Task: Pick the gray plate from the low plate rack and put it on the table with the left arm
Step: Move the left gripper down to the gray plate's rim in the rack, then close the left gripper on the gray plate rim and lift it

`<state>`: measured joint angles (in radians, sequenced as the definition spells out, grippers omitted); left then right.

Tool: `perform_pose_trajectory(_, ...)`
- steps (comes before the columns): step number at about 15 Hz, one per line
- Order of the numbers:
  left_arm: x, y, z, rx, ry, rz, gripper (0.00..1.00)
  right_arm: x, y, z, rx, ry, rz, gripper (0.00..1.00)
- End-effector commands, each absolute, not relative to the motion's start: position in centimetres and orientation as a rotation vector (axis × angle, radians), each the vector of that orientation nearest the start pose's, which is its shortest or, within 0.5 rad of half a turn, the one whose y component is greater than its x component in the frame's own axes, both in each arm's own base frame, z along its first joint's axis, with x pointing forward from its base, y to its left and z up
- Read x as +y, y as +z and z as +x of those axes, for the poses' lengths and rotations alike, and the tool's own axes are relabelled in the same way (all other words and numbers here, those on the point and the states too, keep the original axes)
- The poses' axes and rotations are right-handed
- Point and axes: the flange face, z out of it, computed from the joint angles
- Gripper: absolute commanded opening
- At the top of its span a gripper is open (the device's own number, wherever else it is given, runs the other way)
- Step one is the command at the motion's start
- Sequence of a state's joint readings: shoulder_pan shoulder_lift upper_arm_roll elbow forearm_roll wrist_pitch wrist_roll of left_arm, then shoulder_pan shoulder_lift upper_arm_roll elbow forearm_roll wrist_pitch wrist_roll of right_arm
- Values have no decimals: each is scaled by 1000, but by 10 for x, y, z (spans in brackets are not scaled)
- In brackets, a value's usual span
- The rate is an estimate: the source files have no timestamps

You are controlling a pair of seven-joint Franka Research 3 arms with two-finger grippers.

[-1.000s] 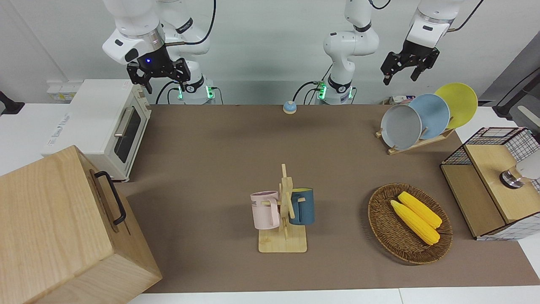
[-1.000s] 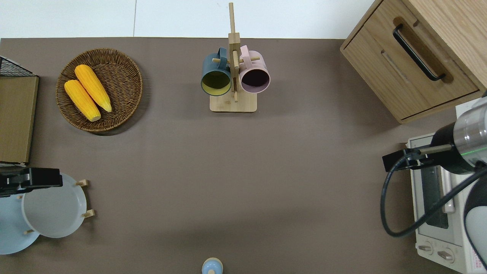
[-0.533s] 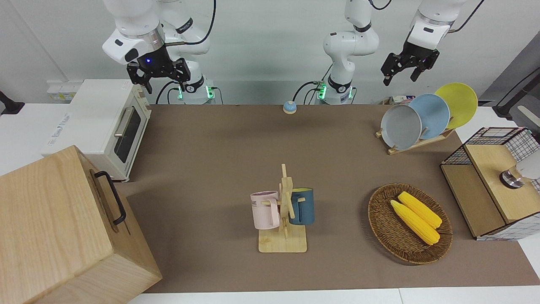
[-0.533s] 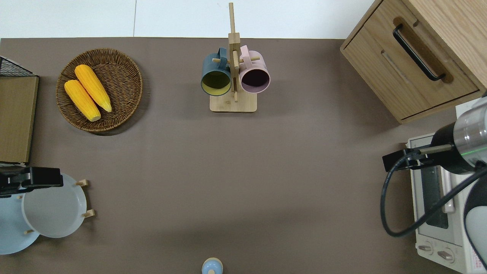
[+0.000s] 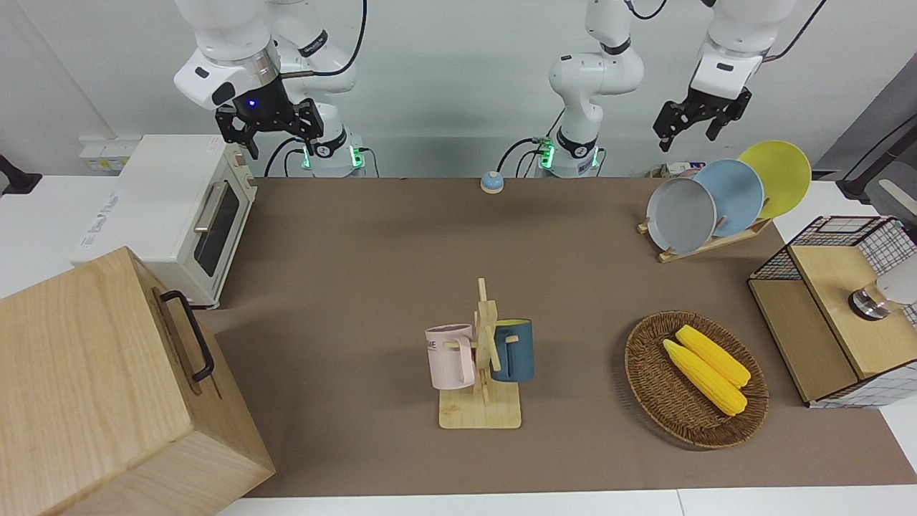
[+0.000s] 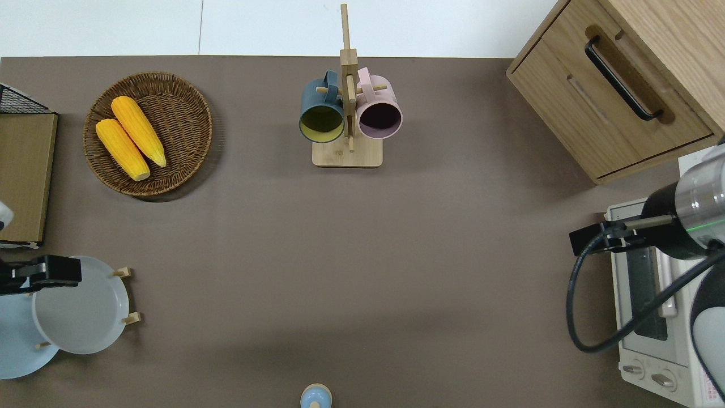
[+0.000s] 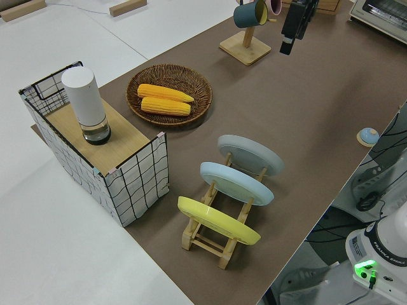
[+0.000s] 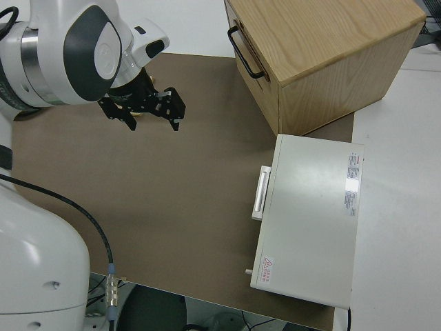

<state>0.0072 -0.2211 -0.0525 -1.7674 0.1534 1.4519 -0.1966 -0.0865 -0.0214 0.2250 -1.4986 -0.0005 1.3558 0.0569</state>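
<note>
The gray plate (image 5: 680,215) (image 6: 79,311) (image 7: 251,154) leans in the low plate rack (image 5: 706,244) (image 7: 216,244) at the left arm's end of the table (image 5: 401,244). It fills the slot closest to the table's middle. My left gripper (image 5: 688,135) (image 6: 39,275) (image 7: 292,28) hangs open high in the air with nothing in it. In the overhead view it sits over the gray plate's farther rim. The right gripper (image 5: 284,143) (image 8: 151,123) is open and its arm is parked.
A sky-blue plate (image 5: 731,197) and a yellow plate (image 5: 777,175) stand in the same rack. A wicker basket (image 5: 648,387) with corn and a wire box (image 5: 831,315) lie farther out. A mug tree (image 5: 483,358) stands mid-table; a toaster oven (image 5: 179,215) and wooden cabinet (image 5: 93,387) fill the right arm's end.
My left gripper has shifted a little toward the left arm's end of the table and slightly downward. The plates and the right arm have not moved.
</note>
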Motion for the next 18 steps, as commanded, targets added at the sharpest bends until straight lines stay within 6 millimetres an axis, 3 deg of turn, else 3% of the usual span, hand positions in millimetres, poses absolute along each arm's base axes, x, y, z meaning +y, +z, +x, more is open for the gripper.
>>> perform_pose_trajectory(1, 3, 605, 462, -196, 119, -2812, 991, 70, 656, 517, -121, 198, -3148, 990)
perform_pose_trajectory(6, 25, 546, 455, -123, 144, -2646, 991, 71, 656, 517, -123, 198, -3148, 987)
perform_pose_trajectory(9, 52, 522, 456, -148, 157, -2651, 991, 71, 656, 517, -123, 198, -3148, 987)
perform_pose_trajectory(15, 91, 453, 455, -179, 204, -2695, 981, 70, 656, 517, -121, 198, -3148, 990)
perform_pose_trajectory(17, 91, 431, 451, -161, 225, -2703, 896, 70, 656, 517, -121, 198, -3148, 990)
perform_pose_trajectory(18, 93, 428, 450, -175, 227, -2703, 754, 71, 656, 517, -123, 198, -3148, 987)
